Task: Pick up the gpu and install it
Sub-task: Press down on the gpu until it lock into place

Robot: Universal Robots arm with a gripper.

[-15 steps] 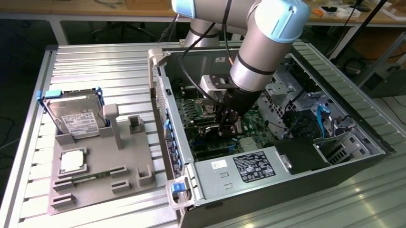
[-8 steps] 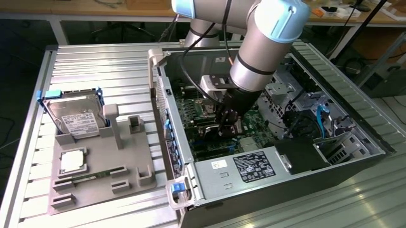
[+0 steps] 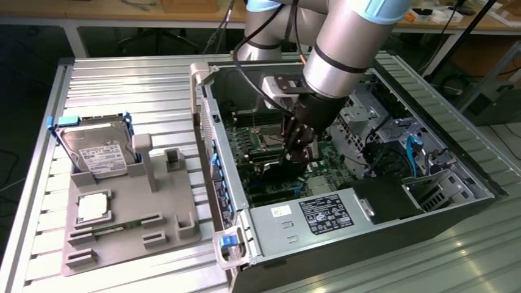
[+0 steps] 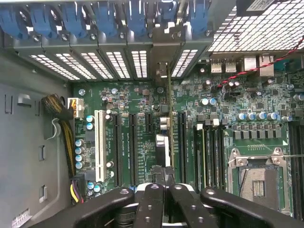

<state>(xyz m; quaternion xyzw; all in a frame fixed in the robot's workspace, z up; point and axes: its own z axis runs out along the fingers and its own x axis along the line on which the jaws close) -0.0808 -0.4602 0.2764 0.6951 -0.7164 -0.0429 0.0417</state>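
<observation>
1. Green motherboard (image 4: 142, 137) fills the floor of the open computer case (image 3: 456, 213), and the gripper (image 3: 294, 152) hangs low inside the case over its expansion slots.
2. In the wrist view the gripper (image 4: 164, 187) has its fingers (image 4: 151, 202) closing on the top edge of the gpu (image 4: 170, 123), a thin card seen edge-on, standing upright and running toward 12 o'clock.
3. The gpu's far end meets the row of slot covers (image 4: 109, 61) with blue clips (image 4: 76, 21) at 12 o'clock; presumably its bracket belongs in that opening, which explains the alignment.
4. The card lies along a long black slot (image 4: 182, 140) at about 1 o'clock from the gripper; whether it is fully seated I cannot tell.
5. Gripping by the top edge keeps the connector edge free to go down into the slot.
6. Outside the case, at 9 o'clock in the exterior view, a grey fixture (image 3: 130, 226) holds the hard drive (image 3: 99, 151) upright; an upright holder (image 3: 172, 160) beside it stands vacant.
</observation>
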